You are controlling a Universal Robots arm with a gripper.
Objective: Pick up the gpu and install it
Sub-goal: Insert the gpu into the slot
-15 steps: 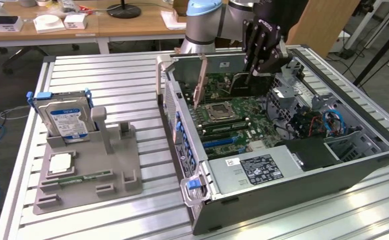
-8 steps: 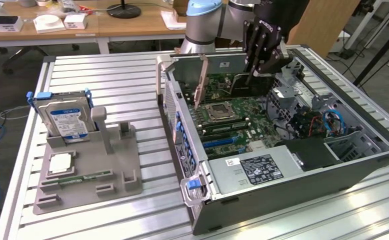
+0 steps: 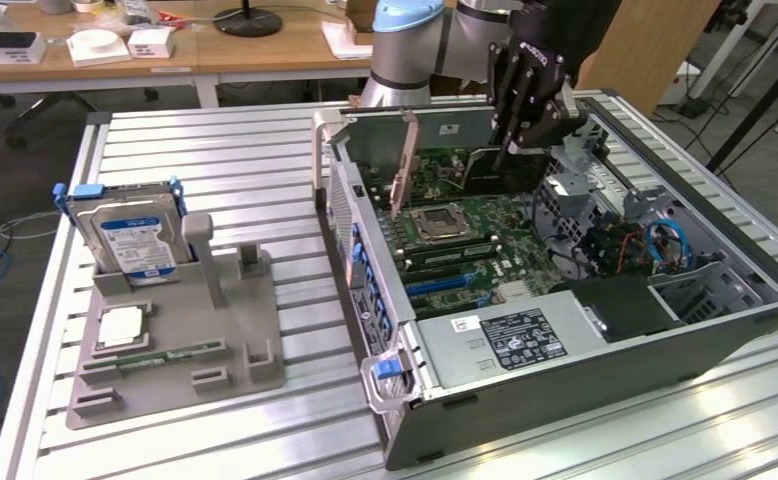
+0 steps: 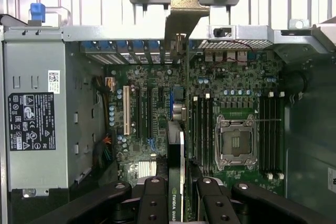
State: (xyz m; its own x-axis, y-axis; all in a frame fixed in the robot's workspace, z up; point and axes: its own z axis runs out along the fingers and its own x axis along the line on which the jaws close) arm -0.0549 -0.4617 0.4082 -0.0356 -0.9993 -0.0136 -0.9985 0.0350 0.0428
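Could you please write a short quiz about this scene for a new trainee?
1. True or false: the gripper is shut on the gpu.
2. Where does the hard drive stand? A) in the grey holder on the table; B) inside the computer case.
3. Fill in: the gpu is held on edge above the ____ inside the open case.

Key: 1 true; 2 A; 3 motherboard.
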